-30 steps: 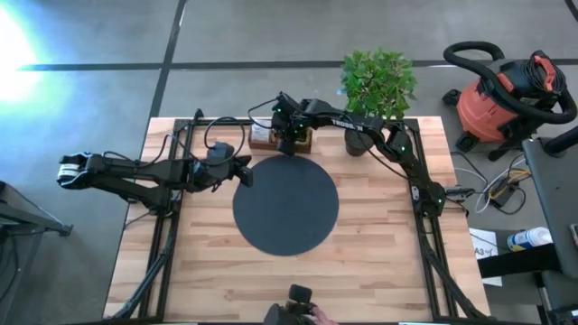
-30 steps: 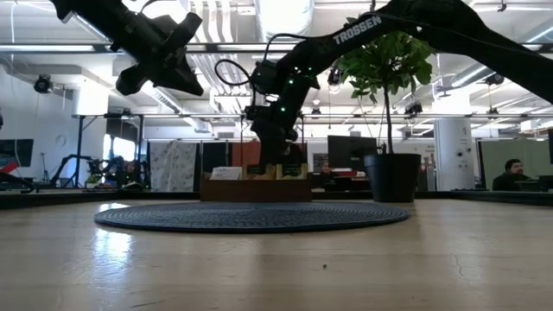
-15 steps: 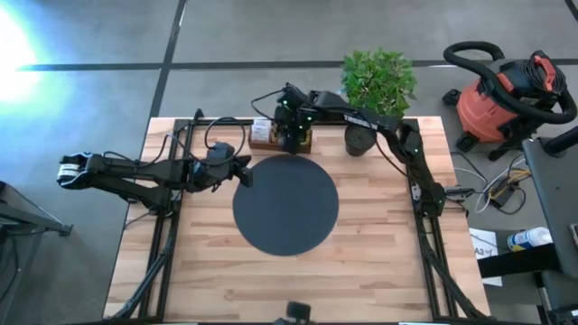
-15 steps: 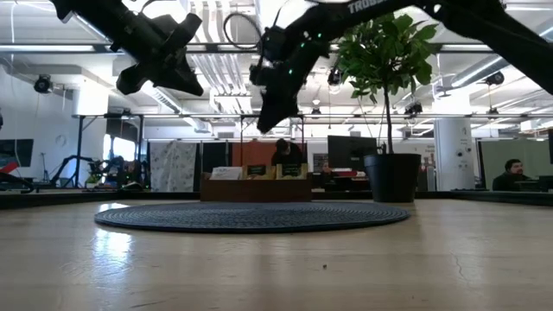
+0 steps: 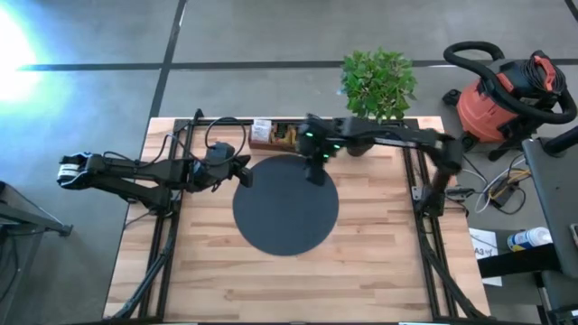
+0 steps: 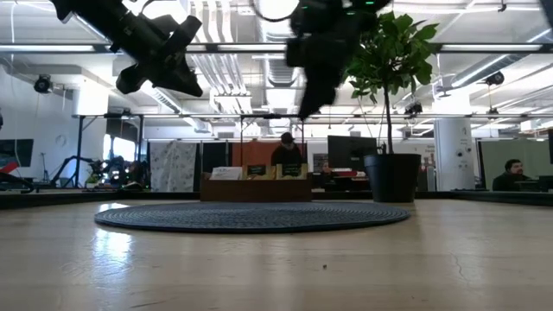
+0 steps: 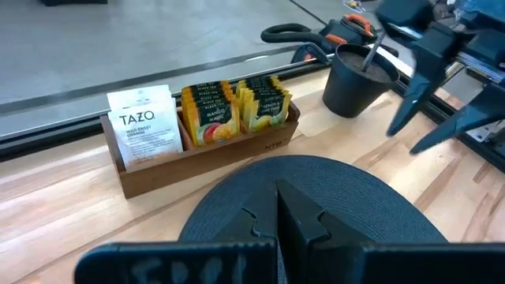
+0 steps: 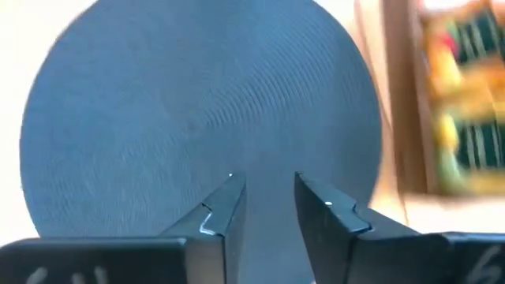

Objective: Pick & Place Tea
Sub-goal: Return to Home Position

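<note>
1. Tea sachets (image 7: pixel 211 118) all stand in the wooden box (image 7: pixel 205 162) just behind the black mat (image 5: pixel 285 212). The white ones are in an end section, and the low view only catches their tops.
2. Right gripper (image 8: pixel 268 207) hangs over the mat's far edge, fingers a little apart, nothing in them.
3. Left gripper (image 7: pixel 276 217) sits by the mat's left rim, pinched together, empty.

The high camera looks straight down from far above on the whole pale wooden-plank table (image 5: pixel 208 271). The low one sits at table-top height, facing level across the large round black mat (image 6: pixel 251 216) toward the small brown wooden compartment box (image 6: pixel 255 188) and the room beyond. The left wrist camera looks past the left gripper (image 7: pixel 276 225) across that mat to the same box, seen close, while the right wrist camera, behind the right gripper (image 8: pixel 268 201), faces steeply down on the mat.
</note>
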Available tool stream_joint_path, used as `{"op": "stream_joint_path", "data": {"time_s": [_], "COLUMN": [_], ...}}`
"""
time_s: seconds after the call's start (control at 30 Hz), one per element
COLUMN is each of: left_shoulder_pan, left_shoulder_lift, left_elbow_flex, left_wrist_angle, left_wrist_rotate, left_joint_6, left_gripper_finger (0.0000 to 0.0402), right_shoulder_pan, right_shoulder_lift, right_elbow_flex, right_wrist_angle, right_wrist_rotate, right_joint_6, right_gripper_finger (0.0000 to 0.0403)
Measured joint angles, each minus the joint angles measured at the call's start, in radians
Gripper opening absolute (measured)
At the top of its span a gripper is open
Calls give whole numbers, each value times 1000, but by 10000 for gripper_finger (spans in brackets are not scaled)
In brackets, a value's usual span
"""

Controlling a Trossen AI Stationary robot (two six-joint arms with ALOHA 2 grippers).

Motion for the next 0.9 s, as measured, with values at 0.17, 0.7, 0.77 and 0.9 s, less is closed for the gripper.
{"op": "stream_joint_path", "data": {"time_s": [0.17,0.7,0.77,0.9], "left_shoulder_pan": [2,94,98,98], "left_shoulder_lift": [0,0,0,-2], "left_elbow_flex": [0,0,0,0], "left_wrist_angle": [1,292,339,354], "left_wrist_rotate": [0,597,686,612], "left_joint_6": [0,104,92,25], "left_gripper_finger": [0,0,0,0], "right_shoulder_pan": [16,87,87,89], "right_shoulder_lift": [-270,-902,-958,-1068], "right_elbow_flex": [-311,-725,-743,-771], "right_wrist_angle": [83,15,18,18], "right_wrist_rotate": [130,344,343,267], "right_joint_6": [152,546,593,556], "right_gripper_finger": [90,77,77,73]}}
